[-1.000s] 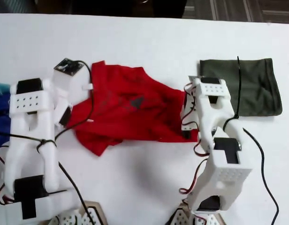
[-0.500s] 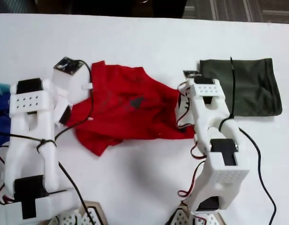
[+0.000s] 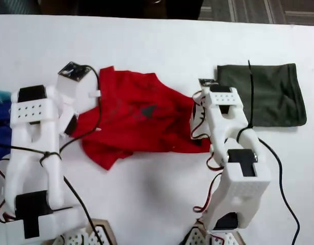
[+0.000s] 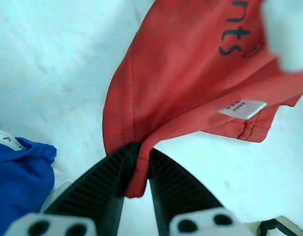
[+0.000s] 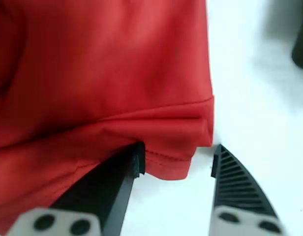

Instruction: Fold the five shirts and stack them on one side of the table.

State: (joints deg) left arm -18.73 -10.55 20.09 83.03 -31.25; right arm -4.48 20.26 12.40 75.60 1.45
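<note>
A rumpled red shirt [image 3: 139, 115] lies in the middle of the table. My left gripper [image 4: 139, 160] is shut on the red shirt's [image 4: 191, 73] left edge, with the cloth pinched between its black fingers [image 4: 107, 182]. At the shirt's right end my right gripper [image 5: 177, 157] stands open, and the red hem corner [image 5: 171, 147] lies between its fingers without being pinched. A folded dark green shirt [image 3: 269, 94] lies at the right side of the table. A blue shirt [image 3: 0, 120] shows at the left edge, and a corner of the blue shirt [image 4: 18, 182] sits beside my left gripper.
The white table [image 3: 157, 41] has bare room along the far side and in front of the red shirt. The arms' bases [image 3: 90, 235] and their cables stand at the near edge.
The right arm has shifted left, toward the red shirt, and the shirt's right end has bunched in a little. The left arm has stayed where it was.
</note>
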